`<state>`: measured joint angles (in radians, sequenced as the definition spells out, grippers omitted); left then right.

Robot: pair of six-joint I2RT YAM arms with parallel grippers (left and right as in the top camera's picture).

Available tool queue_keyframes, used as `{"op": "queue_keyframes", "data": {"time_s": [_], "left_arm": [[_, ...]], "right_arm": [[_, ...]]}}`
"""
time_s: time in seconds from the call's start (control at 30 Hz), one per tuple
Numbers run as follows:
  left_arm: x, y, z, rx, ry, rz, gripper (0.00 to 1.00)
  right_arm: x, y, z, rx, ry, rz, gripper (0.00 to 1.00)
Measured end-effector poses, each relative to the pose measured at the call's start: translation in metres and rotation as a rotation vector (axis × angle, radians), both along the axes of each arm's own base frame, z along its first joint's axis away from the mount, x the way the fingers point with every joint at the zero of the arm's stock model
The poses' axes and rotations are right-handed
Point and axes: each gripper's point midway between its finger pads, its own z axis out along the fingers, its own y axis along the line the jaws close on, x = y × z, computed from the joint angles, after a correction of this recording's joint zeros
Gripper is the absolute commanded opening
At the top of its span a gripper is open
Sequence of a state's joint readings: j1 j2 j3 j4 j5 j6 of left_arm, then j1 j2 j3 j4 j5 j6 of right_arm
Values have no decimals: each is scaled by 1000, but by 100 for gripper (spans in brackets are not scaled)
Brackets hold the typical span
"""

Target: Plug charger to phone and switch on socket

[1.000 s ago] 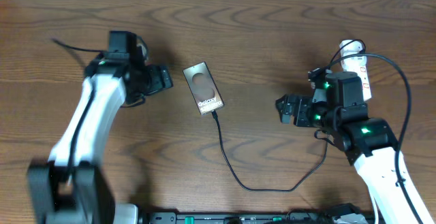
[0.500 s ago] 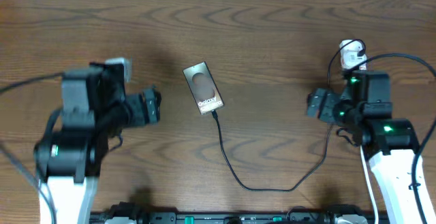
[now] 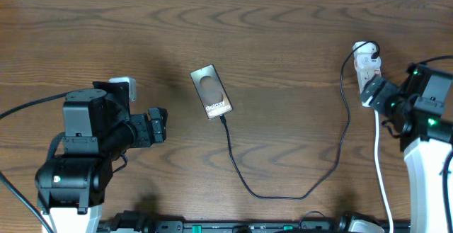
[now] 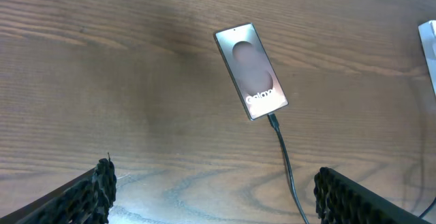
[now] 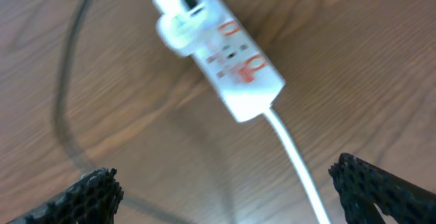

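The grey phone (image 3: pixel 211 92) lies face up mid-table with "Galaxy" lettering; it also shows in the left wrist view (image 4: pixel 251 71). The thin black charger cable (image 3: pixel 244 180) runs from the phone's lower end, its connector tip (image 4: pixel 272 120) at the port, loops down and right, then up to the white socket strip (image 3: pixel 367 66). The socket (image 5: pixel 221 50) has red marks and a white cord (image 5: pixel 293 156). My left gripper (image 3: pixel 157 125) is open and empty, left of the phone. My right gripper (image 3: pixel 375 93) is open and empty, just below the socket.
The wooden table (image 3: pixel 283 35) fills the view. Thick black arm cables trail off the left edge (image 3: pixel 28 104). A dark rail runs along the front edge (image 3: pixel 233 227).
Both arms have pulled back. The left gripper moved up and away from the phone. The right gripper moved right toward the socket. The phone and cable stayed in place.
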<state>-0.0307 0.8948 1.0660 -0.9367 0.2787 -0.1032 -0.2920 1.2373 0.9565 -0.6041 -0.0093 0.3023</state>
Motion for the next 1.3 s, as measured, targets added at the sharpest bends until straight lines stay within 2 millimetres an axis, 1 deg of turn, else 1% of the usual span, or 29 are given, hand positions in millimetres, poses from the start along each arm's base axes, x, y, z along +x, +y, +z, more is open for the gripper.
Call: {"op": "queue_keyframes", "data": {"time_s": [0.17, 0.23, 0.43, 0.67, 0.87, 0.93, 1.0, 1.17, 1.3], "left_arm": [[1, 0, -2, 0, 7, 0, 92], [1, 0, -1, 0, 6, 0, 92], [1, 0, -1, 0, 6, 0, 92], [1, 0, -1, 0, 6, 0, 92], [1, 0, -1, 0, 6, 0, 92], [1, 0, -1, 0, 6, 0, 92], [1, 0, -1, 0, 6, 0, 92], [1, 0, -1, 0, 6, 0, 92], [1, 0, -1, 0, 6, 0, 92]], "right_arm": [[22, -30, -21, -20, -1, -64, 99], [29, -37, -30, -23, 2, -77, 99], [51, -60, -65, -27, 10, -111, 99], [67, -76, -96, -30, 10, -125, 99], [74, -80, -121, -20, 28, -113, 99], [77, -81, -123, -20, 26, -111, 99], [82, -82, -121, -21, 16, -107, 99], [98, -91, -104, -36, -36, -109, 99], [104, -94, -95, -46, -56, -107, 99]]}}
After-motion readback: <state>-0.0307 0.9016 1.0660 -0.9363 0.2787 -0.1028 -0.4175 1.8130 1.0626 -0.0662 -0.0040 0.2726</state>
